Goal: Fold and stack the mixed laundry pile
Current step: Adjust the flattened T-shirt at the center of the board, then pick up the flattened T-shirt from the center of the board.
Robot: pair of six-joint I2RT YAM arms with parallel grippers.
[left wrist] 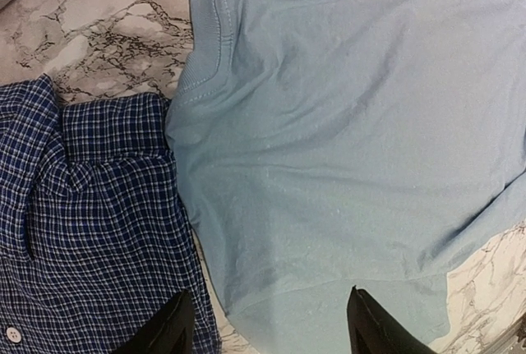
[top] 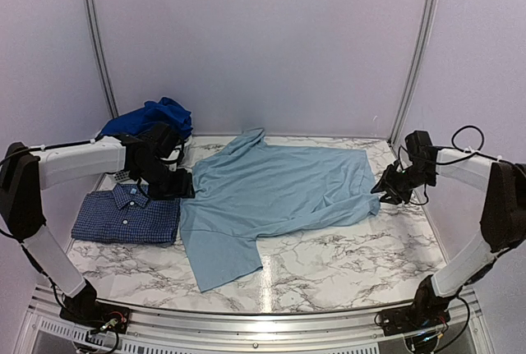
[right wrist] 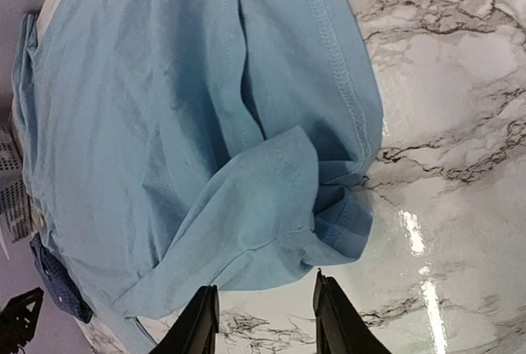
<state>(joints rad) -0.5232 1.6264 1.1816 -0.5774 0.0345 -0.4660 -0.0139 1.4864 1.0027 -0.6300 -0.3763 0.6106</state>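
Pale blue T-shirt [top: 279, 186] lies spread at the centre of the table [top: 345, 259], a gripper at each side.
Top view: the folded navy checked shirt [top: 127, 216] is at 8 o'clock and the royal blue clothes [top: 152, 116] at 10. Only the left wrist view shows the left gripper [left wrist: 271, 325] wide apart over the T-shirt's edge. Only the right wrist view shows the right gripper [right wrist: 265, 321] narrower, bare marble between its fingers.

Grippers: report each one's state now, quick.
Left gripper: open, empty, over the pale blue T-shirt.
Right gripper: open, empty, beside the T-shirt's edge.
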